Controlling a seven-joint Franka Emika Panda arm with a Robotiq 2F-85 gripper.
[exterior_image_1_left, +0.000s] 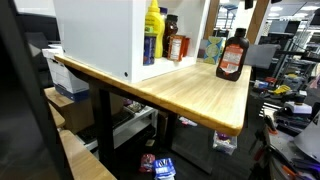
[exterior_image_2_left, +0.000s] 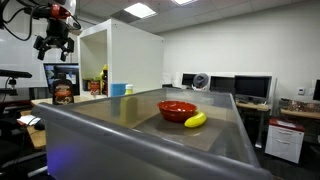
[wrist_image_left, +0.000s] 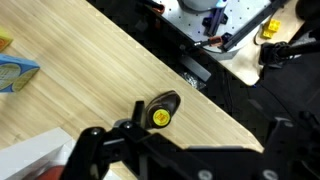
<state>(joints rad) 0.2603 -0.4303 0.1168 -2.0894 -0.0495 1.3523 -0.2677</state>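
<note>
A brown syrup bottle with a yellow-topped black cap stands upright near the corner of the wooden table. In an exterior view my gripper hangs high in the air above the bottle, its fingers spread and nothing between them. The wrist view looks straight down on the yellow top of the bottle's cap, which sits just beside one dark fingertip. My gripper is open and well clear of the bottle. The exterior view that takes in the table's length does not show the gripper.
A white open cabinet on the table holds several sauce bottles. A red bowl and a banana lie on a grey surface. A blue and yellow box sits nearby. The table edge drops to a cluttered floor.
</note>
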